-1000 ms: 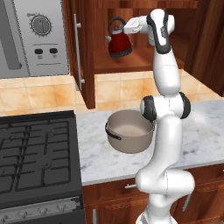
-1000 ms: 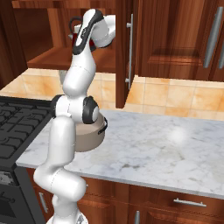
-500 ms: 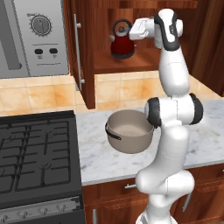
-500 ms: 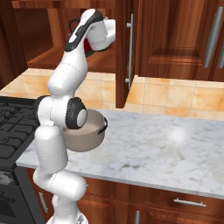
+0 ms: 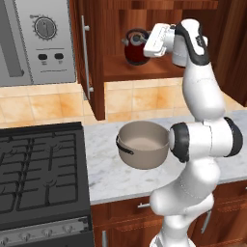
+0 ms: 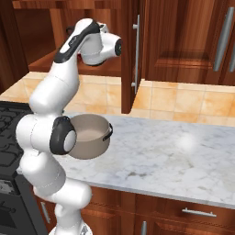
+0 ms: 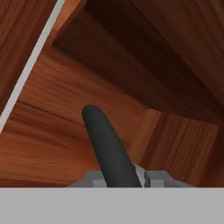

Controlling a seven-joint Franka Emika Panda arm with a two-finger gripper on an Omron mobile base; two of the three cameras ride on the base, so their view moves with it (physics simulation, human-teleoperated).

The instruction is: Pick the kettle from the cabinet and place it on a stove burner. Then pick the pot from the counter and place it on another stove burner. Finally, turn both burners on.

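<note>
Now the gripper (image 5: 148,42) has lifted the kettle (image 5: 136,47) off the cabinet (image 5: 140,72) shelf; jaws closed, handle between them. Pot (image 5: 143,144) waits on counter (image 5: 116,173).

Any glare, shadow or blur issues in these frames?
Left base view: sharp, kettle is in the dim cabinet recess. Right base view: soft bright sheen on the counter, no hard shadows. Hand view: dark kettle handle close up and soft-edged, wood grain behind it smeared.
</note>
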